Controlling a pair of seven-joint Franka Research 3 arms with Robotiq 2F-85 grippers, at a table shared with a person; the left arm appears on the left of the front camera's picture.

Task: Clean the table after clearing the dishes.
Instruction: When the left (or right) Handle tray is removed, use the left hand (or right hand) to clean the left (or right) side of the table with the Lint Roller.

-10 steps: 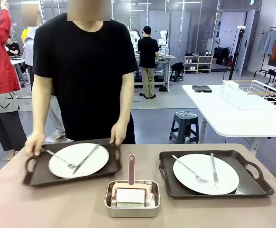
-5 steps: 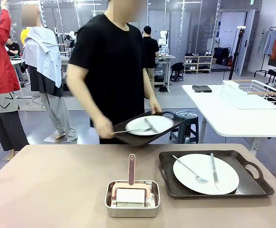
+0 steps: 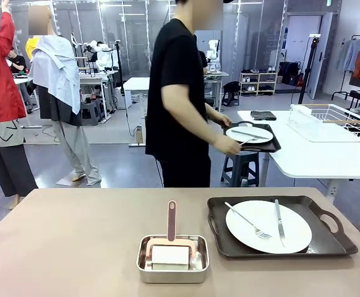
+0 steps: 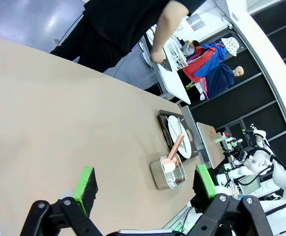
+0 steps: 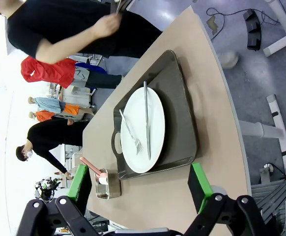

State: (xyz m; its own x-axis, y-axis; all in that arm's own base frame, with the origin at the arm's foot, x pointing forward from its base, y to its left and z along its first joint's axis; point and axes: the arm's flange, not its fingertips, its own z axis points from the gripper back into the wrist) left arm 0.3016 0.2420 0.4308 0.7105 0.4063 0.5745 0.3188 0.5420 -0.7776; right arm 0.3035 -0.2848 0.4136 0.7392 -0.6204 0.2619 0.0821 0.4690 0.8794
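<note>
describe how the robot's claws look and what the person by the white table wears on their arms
The left claw and right claw match: each is a pair of black, bolted, jointed linkages tipped with flat bright green pads. The person wears a black short-sleeved t-shirt; its sleeves end above the elbow.

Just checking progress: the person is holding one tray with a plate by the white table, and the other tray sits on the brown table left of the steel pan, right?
No: the front view shows that tray right of the pan, not left. The person does hold the other tray by the white table.
</note>
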